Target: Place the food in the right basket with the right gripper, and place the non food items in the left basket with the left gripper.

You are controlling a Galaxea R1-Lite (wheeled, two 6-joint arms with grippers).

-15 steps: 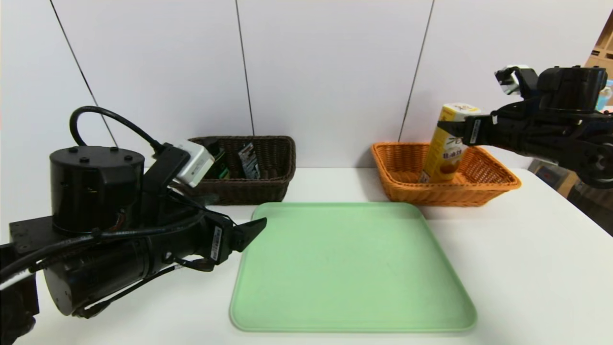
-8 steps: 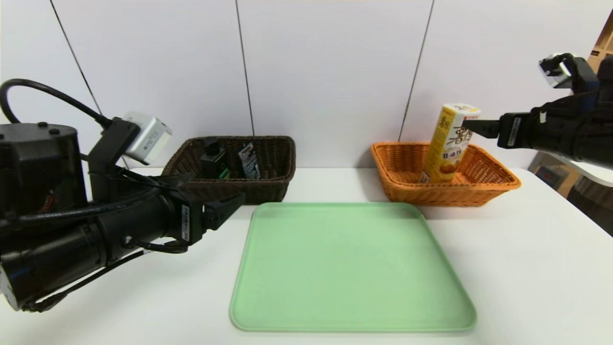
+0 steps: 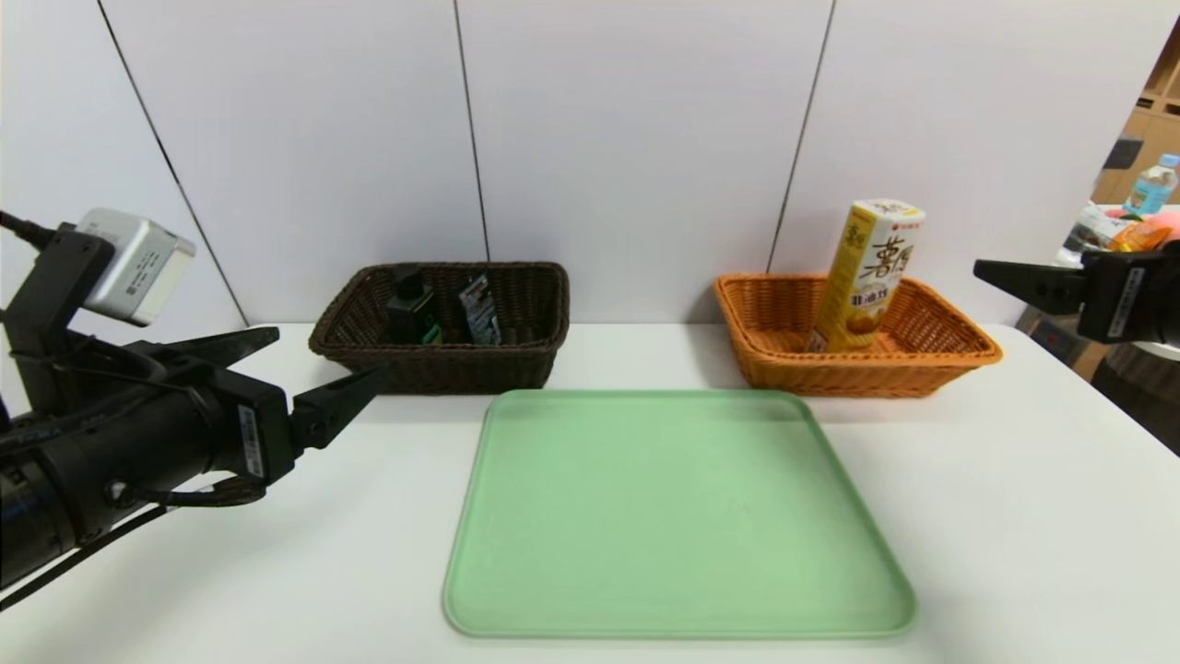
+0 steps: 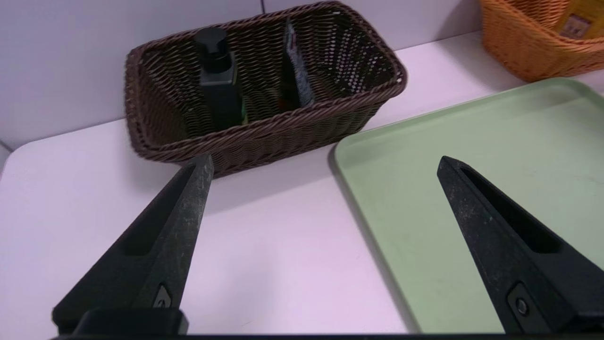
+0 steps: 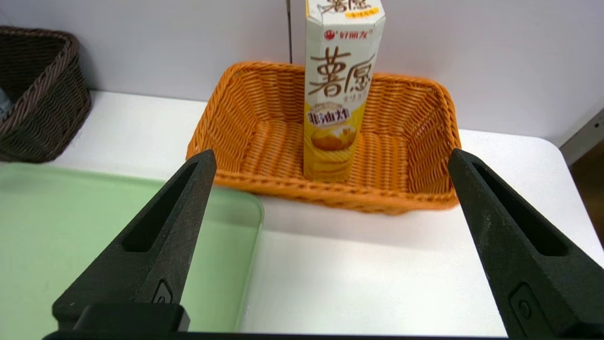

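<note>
Withdrawn since the earlier frame: right hand (image 5: 332, 153), away from the snack carton (image 3: 865, 277); left hand (image 3: 323, 355), back toward its own side. Both spread wide, nothing held; the spread presumably let the carton go, and the distance likely avoids knocking it. Carton stands tilted in the orange basket (image 3: 871, 376), the food side. Dark bottle (image 3: 412, 309) and dark packet (image 3: 479, 312) sit in the brown basket (image 3: 452, 369), presumably as non-food. Green tray (image 3: 678, 516) bare on the tabletop (image 3: 996, 516); sorting judged complete, only parking left.
</note>
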